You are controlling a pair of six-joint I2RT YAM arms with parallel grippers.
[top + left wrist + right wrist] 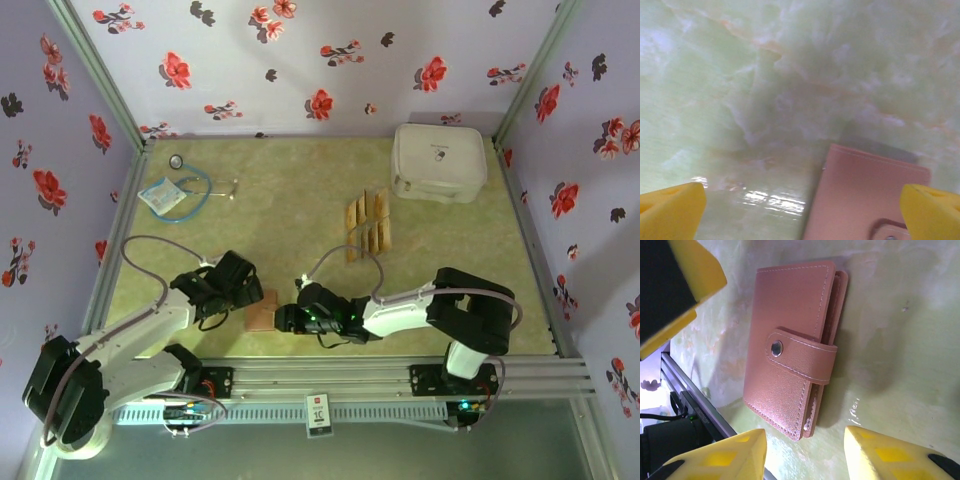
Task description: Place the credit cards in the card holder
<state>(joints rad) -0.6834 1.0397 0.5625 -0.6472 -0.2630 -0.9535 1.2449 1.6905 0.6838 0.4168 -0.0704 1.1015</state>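
Green marbled tabletop (300, 180), glossy, walled by floral-print panels. Item one: reddish-brown leather-like card holder (795, 345), lying flat near the front edge, strap snapped shut. Item two: right gripper (805, 455), jaws apart and holding nothing, the holder's lower corner just beyond the gap. Item three: left gripper (801, 212), jaws wide apart, empty, hovering just beside the holder's other side. Item four: tan rectangular credit cards (367, 225), clustered mid-table, well apart from the holder. Hazards for you: a pinch at the corner may skid the holder across the slick surface or twist it; clamping over the strap would hold the snap fastened; both grippers crowd one small wallet and could knock each other. Sundries: blue-tubed stethoscope (185, 190) with a small packet (160, 195) at far left, white rounded zippered case (438, 162) at far right, both well clear, obstructing nothing. The fastened strap looks the one real bar to the cards.
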